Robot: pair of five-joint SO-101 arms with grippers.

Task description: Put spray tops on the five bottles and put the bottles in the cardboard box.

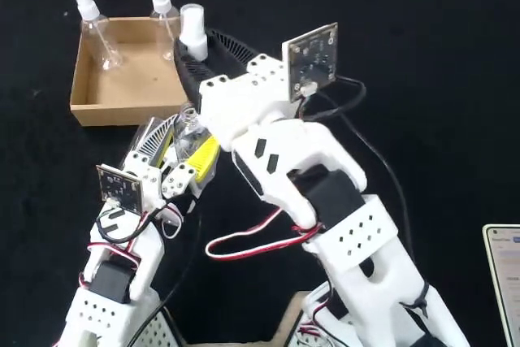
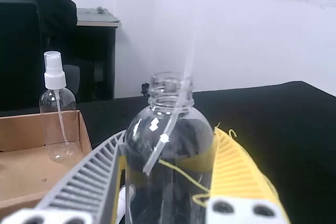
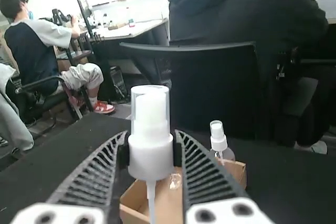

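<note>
Bottle (image 1: 189, 129), uncapped, stands left of centre in the high view, clamped between the left gripper's (image 1: 179, 150) grey and yellow fingers. Just above it in the frame, the right gripper (image 1: 199, 48) pinches a spray top (image 1: 192, 28), whose tube dips into the bottle's neck. Two capped bottles (image 1: 96, 34) stand in the cardboard box (image 1: 122, 109) at upper left.

Clear bottles: at least 4 tot. W/ spray top fitted: 2, i.e. first capped bottle (image 1: 103, 45), second capped bottle (image 1: 166, 23). W/o top: at least 2 open bottles (image 1: 188, 129). Loose spray tops (image 1: 193, 26): at least 2 pcs. Cardboard box (image 1: 122, 111): 1. Robot arms: 2, i.e. left arm (image 1: 114, 290), right arm (image 1: 325, 193). Screen device (image 1: 504, 282): 1.
</note>
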